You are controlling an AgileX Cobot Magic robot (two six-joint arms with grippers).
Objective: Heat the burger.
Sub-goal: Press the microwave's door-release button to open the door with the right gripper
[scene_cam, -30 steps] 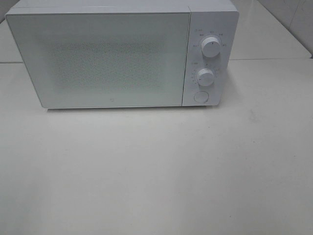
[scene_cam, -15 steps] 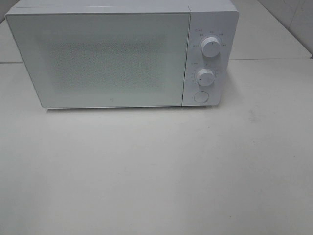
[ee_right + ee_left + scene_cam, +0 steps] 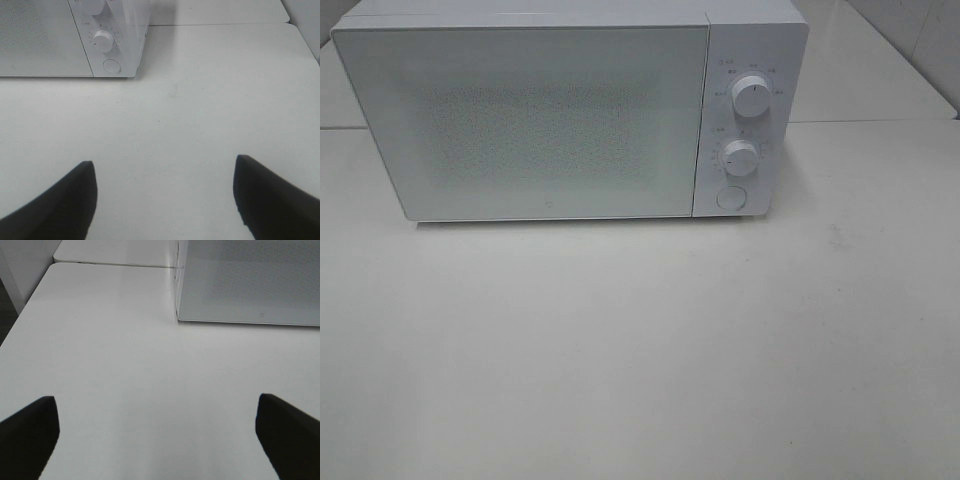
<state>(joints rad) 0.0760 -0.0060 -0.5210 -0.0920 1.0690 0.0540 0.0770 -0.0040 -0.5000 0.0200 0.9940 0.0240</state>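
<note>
Entry one: white microwave [image 3: 550, 120], door shut, at the back of the white bench [image 3: 640, 350]. On its right-hand panel are an upper dial [image 3: 751, 96], a lower dial [image 3: 741, 158] and a round button [image 3: 730, 197].

Entry two: the left tool [image 3: 155, 410]. We record its jaws spread wide over bare bench, holding nothing.

Entry three: the right tool [image 3: 164, 170]. Its jaws are likewise apart and hold nothing.

Entry four: the burger. No view shows it, so we cannot tell where it is.
</note>
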